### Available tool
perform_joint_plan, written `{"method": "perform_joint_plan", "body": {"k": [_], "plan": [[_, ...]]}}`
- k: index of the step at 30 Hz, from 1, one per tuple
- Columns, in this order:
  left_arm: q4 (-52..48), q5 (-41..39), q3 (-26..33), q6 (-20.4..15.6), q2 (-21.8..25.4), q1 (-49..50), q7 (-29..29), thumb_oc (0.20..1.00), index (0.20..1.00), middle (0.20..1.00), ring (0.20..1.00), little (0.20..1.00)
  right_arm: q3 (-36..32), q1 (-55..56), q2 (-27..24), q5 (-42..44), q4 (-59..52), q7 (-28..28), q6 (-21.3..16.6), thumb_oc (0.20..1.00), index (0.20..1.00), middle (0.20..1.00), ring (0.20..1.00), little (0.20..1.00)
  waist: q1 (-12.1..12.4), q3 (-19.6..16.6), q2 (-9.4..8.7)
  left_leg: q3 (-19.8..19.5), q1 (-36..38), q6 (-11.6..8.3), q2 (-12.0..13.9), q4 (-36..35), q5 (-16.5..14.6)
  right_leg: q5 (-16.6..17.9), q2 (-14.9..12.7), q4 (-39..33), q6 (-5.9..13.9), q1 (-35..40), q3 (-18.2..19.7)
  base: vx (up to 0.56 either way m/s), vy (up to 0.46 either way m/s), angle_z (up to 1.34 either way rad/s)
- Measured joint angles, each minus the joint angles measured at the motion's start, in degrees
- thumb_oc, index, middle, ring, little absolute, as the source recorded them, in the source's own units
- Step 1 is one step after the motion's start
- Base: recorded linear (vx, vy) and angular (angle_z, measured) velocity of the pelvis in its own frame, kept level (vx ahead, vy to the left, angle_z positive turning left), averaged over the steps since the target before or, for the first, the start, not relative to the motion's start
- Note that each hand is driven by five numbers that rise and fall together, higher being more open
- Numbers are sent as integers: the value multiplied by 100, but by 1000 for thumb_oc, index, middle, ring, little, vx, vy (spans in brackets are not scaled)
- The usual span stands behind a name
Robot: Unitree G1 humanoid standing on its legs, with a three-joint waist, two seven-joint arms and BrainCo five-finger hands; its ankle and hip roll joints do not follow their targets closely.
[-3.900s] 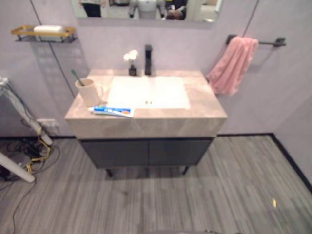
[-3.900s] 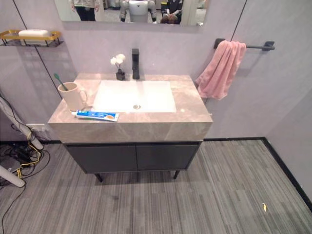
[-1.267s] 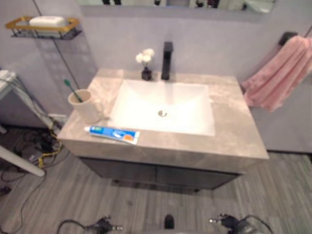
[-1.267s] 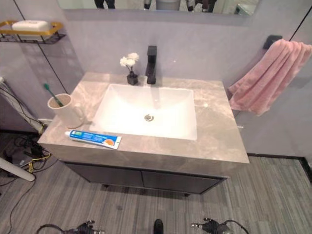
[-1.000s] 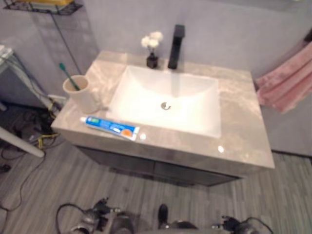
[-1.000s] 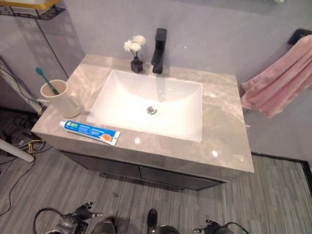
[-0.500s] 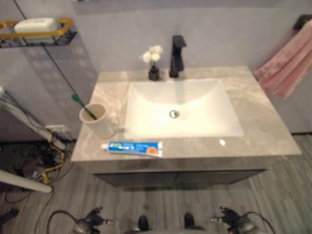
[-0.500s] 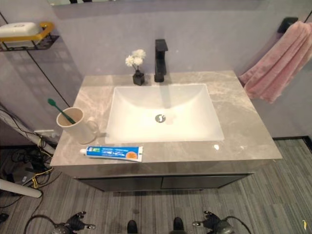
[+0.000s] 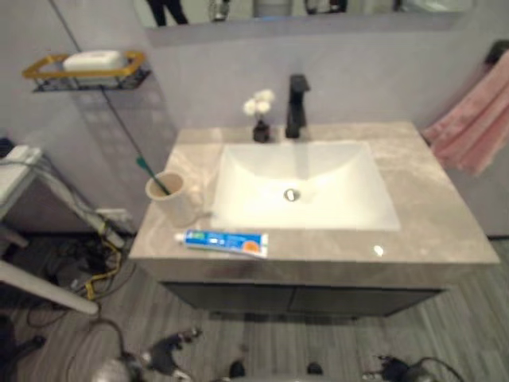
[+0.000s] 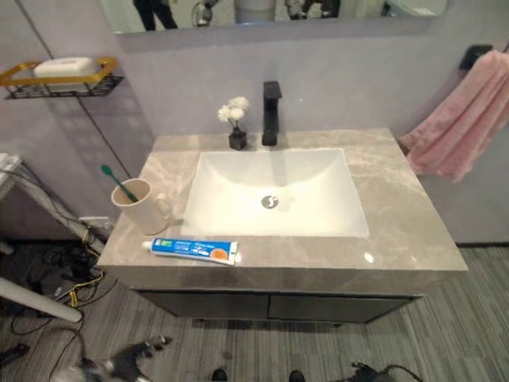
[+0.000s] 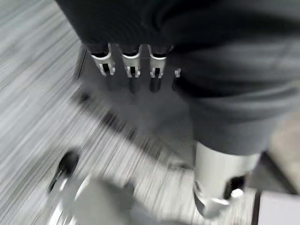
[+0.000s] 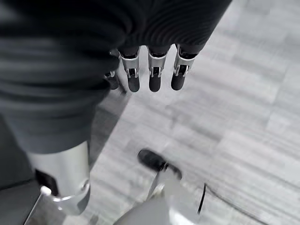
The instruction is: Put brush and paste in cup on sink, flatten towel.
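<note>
step: approach only; nothing grasped yet, by my read.
left hand [image 11: 131,65]: hangs low over the floor, fingers straight and apart, holding nothing.
right hand [image 12: 152,70]: same, fingers loose and empty, pointing at the floor.
cup [image 10: 141,206]: left side of sink counter [image 10: 413,231], upright, handle toward the basin.
cup contents: green brush [image 10: 119,184] already in it, leaning left.
paste [image 10: 193,250]: flat on the near-left counter edge, just near of the cup, not in it.
towel [image 10: 465,119]: pink, bunched on the bar, far right.
next: raise left hand to the paste, pinch it, stand it in the cup; then spread the towel.
</note>
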Motion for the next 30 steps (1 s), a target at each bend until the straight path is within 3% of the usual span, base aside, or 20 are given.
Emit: {"method": "perform_joint_plan", "body": {"k": [3, 4, 8, 10, 11, 12, 13, 14, 15, 16, 21, 27, 30], "plan": [[-1730, -335, 728, -23, 1372, 359, -574, 1000, 1000, 1000, 1000, 1000, 4, 70, 0, -174, 124, 61, 22, 1000, 1000, 1000, 1000, 1000, 162, -34, -35, -34, -8, -45, 90, 2, 29, -27, 76, 1, -9, -14, -69, 23, -56, 15], [-2694, -768, 1451, 17, 2037, 739, -811, 1000, 1000, 1000, 1000, 1000, -8, 144, 0, -173, 172, 131, 22, 1000, 1000, 1000, 1000, 1000, 212, -53, -89, -139, -105, -52, 103, 2, 31, -31, 101, 2, -11, -21, -173, 17, -55, 25], [-3796, -2003, 2882, -120, 2401, 1361, -1116, 1000, 1000, 1000, 1000, 1000, -1, 264, 113, -170, 297, 308, 34, 1000, 1000, 1000, 1000, 1000, 290, -134, -77, -189, -96, -85, 131, 3, 59, -41, 136, 3, -4, 12, -215, 16, -56, 9], [-3863, -2733, 3606, -286, 2116, 1261, -1067, 1000, 1000, 1000, 1000, 1000, 2, 359, 160, -164, 341, 416, 30, 1000, 1000, 1000, 1000, 1000, 349, -161, -119, -212, -91, -80, 145, 6, 97, -27, 157, 3, -28, 12, -235, 17, -56, 7], [-3631, -2979, 3672, -421, 1816, 936, -938, 1000, 1000, 1000, 1000, 1000, -7, 379, 163, -134, 294, 422, 29, 1000, 1000, 1000, 1000, 1000, 341, -179, -140, -238, -83, -101, 150, 32, 114, -26, 178, 39, -27, 22, -271, 21, -34, 21], [-2960, -3301, 3682, -648, 856, -169, -532, 1000, 1000, 1000, 1000, 1000, -20, 458, 176, -62, 144, 410, 12, 1000, 1000, 1000, 1000, 1000, 337, -203, -108, -318, -78, -140, 153, 30, 163, -24, 183, 34, -32, 74, -342, 26, -10, 26], [-2684, -3391, 3643, -697, 792, -500, -246, 1000, 1000, 1000, 1000, 1000, -19, 509, 216, 44, 63, 412, 2, 1000, 1000, 1000, 1000, 1000, 344, -221, -129, -340, -75, -146, 164, 30, 165, -42, 178, 30, -35, 99, -394, 36, 0, 25], [-2464, -3360, 3808, -708, 999, -589, 8, 1000, 1000, 1000, 1000, 1000, -22, 497, 279, 140, 60, 412, -35, 1000, 1000, 1000, 1000, 1000, 342, -252, -194, -339, -83, -157, 187, 29, 169, -53, 199, 8, -50, 93, -412, 41, 18, 9], [-2261, -3158, 3895, -708, 1676, -570, 232, 1000, 1000, 1000, 1000, 1000, -39, 471, 317, 285, 43, 408, -62, 1000, 1000, 1000, 1000, 1000, 339, -277, -282, -322, -76, -163, 208, 30, 170, -60, 216, 4, -60, 94, -403, 0, 0, 0], [-2252, -3009, 3893, -712, 1883, -571, 289, 1000, 1000, 1000, 1000, 1000, -68, 489, 324, 317, 20, 408, -62, 1000, 1000, 1000, 1000, 1000, 326, -301, -321, -315, -73, -164, 204, 31, 168, -62, 215, 12, -63, 93, -395, 24, 28, -6], [-1909, -2565, 3251, -834, 1988, -564, 304, 1000, 1000, 1000, 1000, 1000, -145, 560, 441, 385, -83, 489, -81, 1000, 1000, 1000, 1000, 1000, 281, -282, -230, -126, 39, -165, 159, 4, 89, -61, 156, 3, -63, 59, -173, 19, 41, -21], [-1565, -1910, 3227, -821, 1944, -468, 270, 1000, 1000, 1000, 1000, 1000, -415, 1159, 466, 380, 214, 650, 42, 1000, 1000, 1000, 1000, 1000, 75, -174, -62, 198, 22, -153, 179, 3, 63, 44, 170, 4, -51, -127, 130, 19, 75, -30], [-1564, -1868, 3224, -819, 1900, -461, 246, 1000, 1000, 1000, 1000, 1000, -471, 1271, 467, 379, 288, 694, 89, 1000, 1000, 1000, 1000, 1000, 49, -169, -68, 333, 29, -165, 194, 3, 55, 77, 180, 3, -48, -192, 242, 2, 55, -26]]}}
